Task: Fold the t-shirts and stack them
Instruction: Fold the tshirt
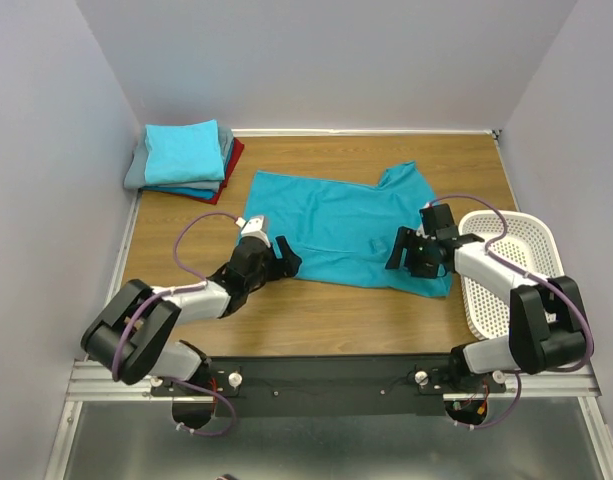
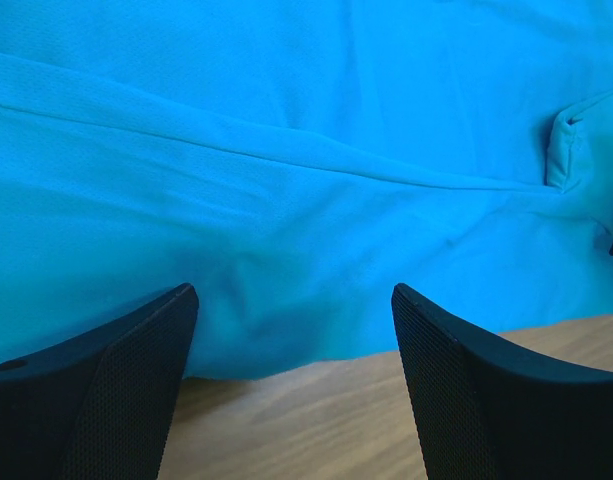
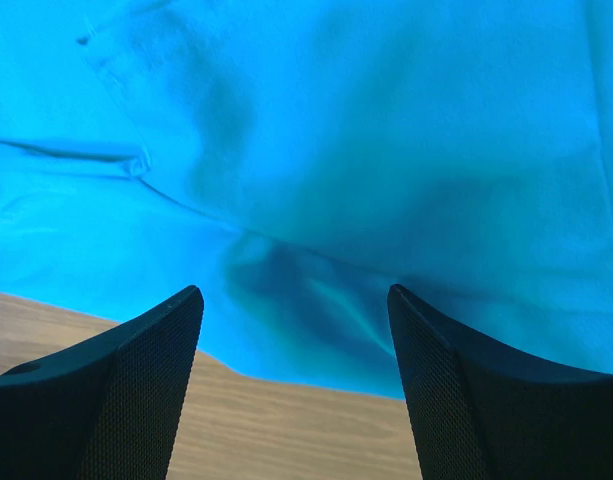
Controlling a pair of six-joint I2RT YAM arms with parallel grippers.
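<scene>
A teal-blue t-shirt (image 1: 336, 222) lies spread on the wooden table, partly folded, with a sleeve at the far right. It fills the left wrist view (image 2: 286, 150) and the right wrist view (image 3: 386, 130). My left gripper (image 1: 286, 256) is open and empty at the shirt's near left edge (image 2: 294, 372). My right gripper (image 1: 398, 256) is open and empty at the shirt's near right edge (image 3: 296, 375). A stack of folded t-shirts (image 1: 184, 160), light turquoise on top with grey and dark red below, sits at the far left corner.
A white perforated basket (image 1: 516, 275) stands at the right edge of the table, beside the right arm. Bare wood (image 1: 326, 320) runs along the near edge in front of the shirt. Grey walls close in on three sides.
</scene>
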